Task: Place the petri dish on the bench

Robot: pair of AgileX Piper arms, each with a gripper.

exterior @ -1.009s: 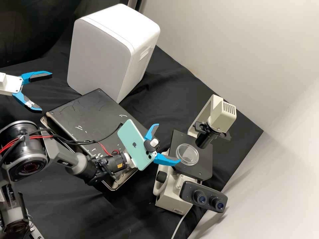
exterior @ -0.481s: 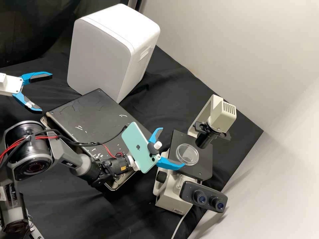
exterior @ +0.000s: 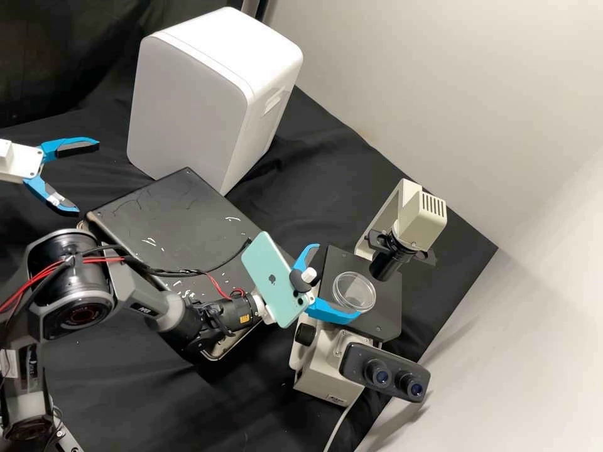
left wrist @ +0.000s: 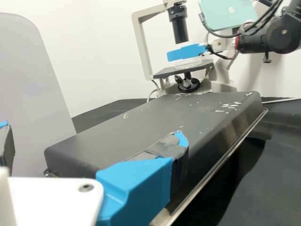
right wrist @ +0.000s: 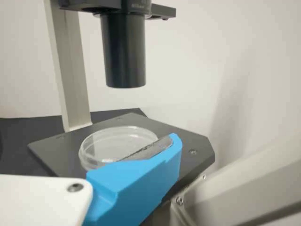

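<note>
**A:** 1 petri dish [exterior: 355, 292], is that right? Where is it?

**B:** Yes, 1, clear and empty. It lies flat on the black stage [exterior: 384, 321] of the microscope [exterior: 323, 367], not on the bench [exterior: 326, 169]. The dark lens tube [exterior: 384, 265] hangs above its far edge.

**A:** And the claw next to it?

**B:** That is the right gripper [exterior: 338, 279]. Its 2 blue fingers [right wrist: 141, 172] are spread wide and hold nothing. In the high view 1 runs along the dish's near rim and the other curves up at the stage's left edge. In the right wrist view the finger overlaps the rim, but I cannot tell whether it touches.

**A:** What is on that wrist?

**B:** A mint-green phone [exterior: 276, 279] is clamped behind the gripper, with black and red cables running back along the arm.

**A:** And the other arm?

**B:** The left gripper [exterior: 86, 177] is at the left edge of the high view, well apart from the microscope. It too is wide open and holds nothing. It hangs beside the far-left corner of a scuffed black tray [exterior: 169, 220] that lies upside down on the bench. Its own view looks across the tray towards the microscope.

**A:** Anything else?

**B:** 1 tall white box [exterior: 207, 88] with rounded corners stands just behind the tray.
</note>
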